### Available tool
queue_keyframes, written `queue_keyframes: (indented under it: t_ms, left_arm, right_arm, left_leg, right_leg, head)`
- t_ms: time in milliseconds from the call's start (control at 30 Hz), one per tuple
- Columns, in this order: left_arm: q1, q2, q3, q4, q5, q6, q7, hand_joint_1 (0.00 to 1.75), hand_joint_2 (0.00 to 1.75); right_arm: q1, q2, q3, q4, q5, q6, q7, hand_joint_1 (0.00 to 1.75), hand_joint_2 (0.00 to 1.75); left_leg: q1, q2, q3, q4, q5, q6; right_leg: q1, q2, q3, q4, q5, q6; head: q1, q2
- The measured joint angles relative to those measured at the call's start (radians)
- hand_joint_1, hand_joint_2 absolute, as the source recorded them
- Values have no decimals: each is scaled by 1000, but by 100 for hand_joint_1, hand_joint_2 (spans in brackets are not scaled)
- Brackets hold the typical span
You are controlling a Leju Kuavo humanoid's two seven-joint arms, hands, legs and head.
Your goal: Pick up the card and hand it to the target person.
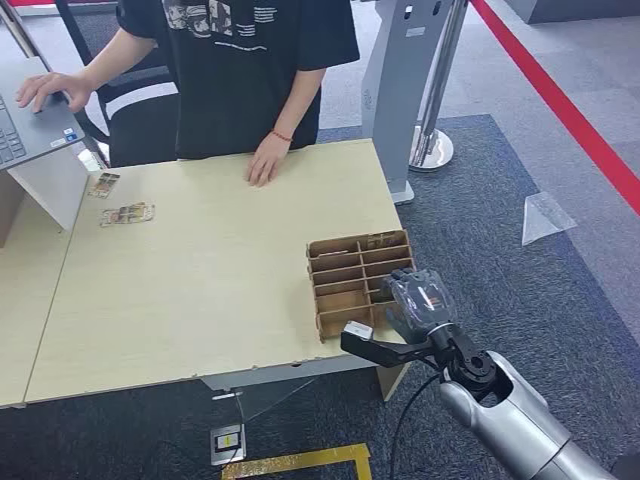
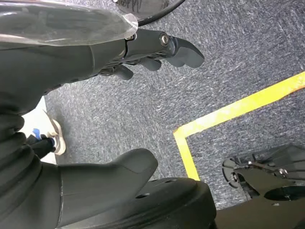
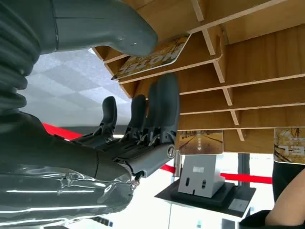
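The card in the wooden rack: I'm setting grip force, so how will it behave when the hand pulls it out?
The card looks thin and flat, so it is probably light and bendy. Its printed face seems glossy, so it may slip in the right hand. It juts from a slot of the rack, so it should slide out.

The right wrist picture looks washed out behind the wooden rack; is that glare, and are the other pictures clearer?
Right wrist view: the background past the wooden rack is blown out white by bright light, while the right hand and the card stay sharp. Head view: even, soft light on the table, no harsh shadows. Left wrist view: the left hand is dark, the carpet slightly grainy.
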Motion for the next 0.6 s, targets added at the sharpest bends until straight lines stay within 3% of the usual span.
queue_keyframes:
  t_ms: [367, 600]
  left_arm:
    - [0, 0, 0, 0, 10, 0, -3, 0, 175]
    - [0, 0, 0, 0, 11, 0, -5, 0, 175]
  right_arm:
    - [-5, 0, 7, 3, 7, 1, 6, 91, 175]
    - [-5, 0, 12, 4, 9, 2, 6, 107, 175]
  left_leg:
    - [0, 0, 0, 0, 0, 0]
    - [0, 0, 0, 0, 0, 0]
  right_leg:
    - [0, 0, 0, 0, 0, 0]
    - [0, 0, 0, 0, 0, 0]
  head:
    - [0, 0]
    - [0, 0]
